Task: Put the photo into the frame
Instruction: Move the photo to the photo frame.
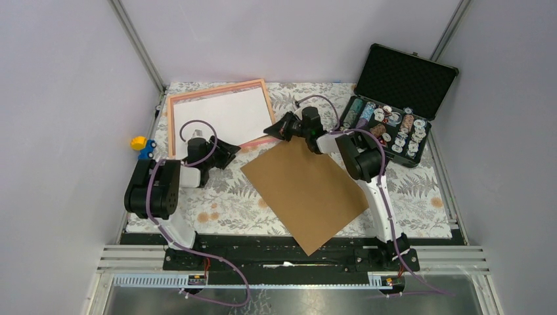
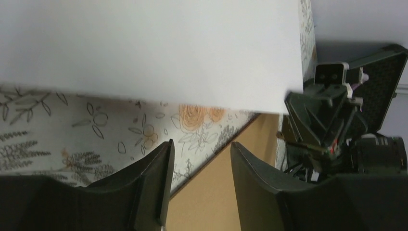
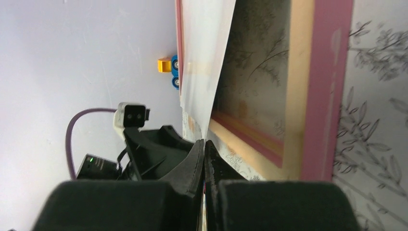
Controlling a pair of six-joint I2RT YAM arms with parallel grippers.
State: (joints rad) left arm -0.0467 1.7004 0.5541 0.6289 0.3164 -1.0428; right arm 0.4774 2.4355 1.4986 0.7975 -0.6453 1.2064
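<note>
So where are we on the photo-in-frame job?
Done: the brown backing board is off and lies beside the frame. The photo is over the frame, white side up.
In hand: the right gripper is shut on a corner of the photo, holding that edge tilted above the frame. The left gripper is open at the photo's near edge, holding nothing.
Left: lay the photo flat inside the frame and release.

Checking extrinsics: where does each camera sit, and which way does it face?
Top external: above and behind the bases, looking down at the frame and the photo; both arms show.
Left wrist: on the left arm, looking past its open left gripper, under the raised photo, toward the right gripper.
Right wrist: on the right arm, looking past its shut right gripper along the photo's edge toward the left wrist camera.
Shared: both wrist views show the photo.
</note>
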